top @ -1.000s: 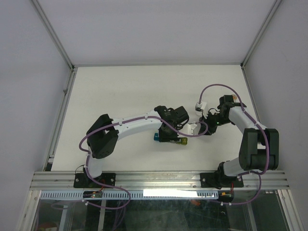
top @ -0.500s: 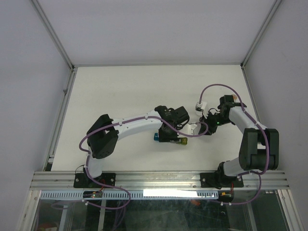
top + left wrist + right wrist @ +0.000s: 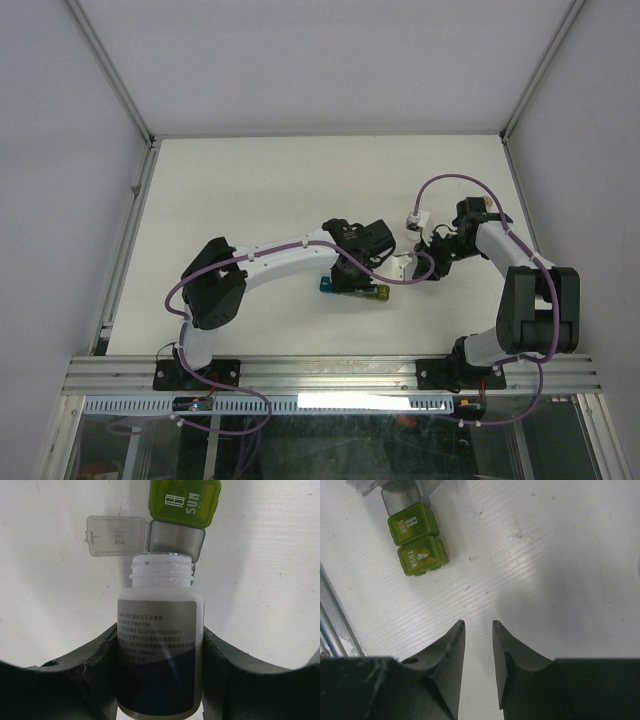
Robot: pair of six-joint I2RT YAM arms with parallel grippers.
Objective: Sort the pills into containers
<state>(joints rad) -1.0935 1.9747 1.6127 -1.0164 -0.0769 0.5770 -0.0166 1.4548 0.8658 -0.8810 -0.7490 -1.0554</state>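
My left gripper [image 3: 160,630] is shut on a white bottle [image 3: 160,645] with a grey and dark blue label. The bottle has no cap, and its mouth points at the grey compartment [image 3: 176,537], whose clear lid [image 3: 116,535] stands open. Beside it is a closed green compartment [image 3: 185,500] marked SUN. In the top view the containers [image 3: 381,293] lie mid-table, mostly under the left gripper [image 3: 352,272]. My right gripper [image 3: 478,623] hovers over bare table, open a little, with nothing between its fingers. Two green compartments [image 3: 413,524] show at its upper left. Pills are faintly visible in the one marked THUR.
A small white part of the left gripper shows between the two grippers. Another white piece [image 3: 413,220] sits by the right arm's purple cable. A metal rail [image 3: 332,625] runs along the left edge of the right wrist view.
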